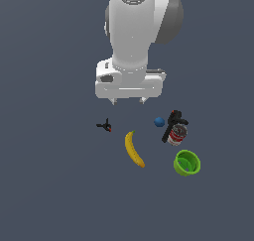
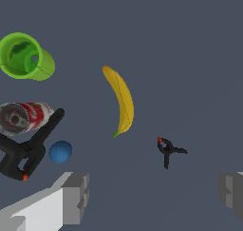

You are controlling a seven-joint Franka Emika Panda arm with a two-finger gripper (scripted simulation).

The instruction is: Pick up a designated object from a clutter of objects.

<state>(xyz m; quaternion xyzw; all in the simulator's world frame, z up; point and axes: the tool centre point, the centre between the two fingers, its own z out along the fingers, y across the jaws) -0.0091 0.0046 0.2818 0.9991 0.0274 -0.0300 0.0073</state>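
Note:
The designated object, a tiny black clamp [image 1: 104, 126] with red tips, lies alone on the floor at the exterior view's left of the clutter; the wrist view shows the clamp [image 2: 167, 149] between and beyond my fingers. My gripper [image 1: 128, 101] hangs open well above the floor, between the clamp and the other objects, holding nothing. Its grey fingers [image 2: 76, 197] frame the wrist view. A yellow banana [image 1: 133, 149] lies beside the clamp, also seen as the banana [image 2: 122, 99] in the wrist view.
At the exterior view's right sit a small blue ball [image 1: 158, 121], a long black tool [image 1: 173, 124] leaning over a red-labelled can [image 1: 177, 134], and a green cup [image 1: 187, 162] standing upright. The floor is flat dark grey.

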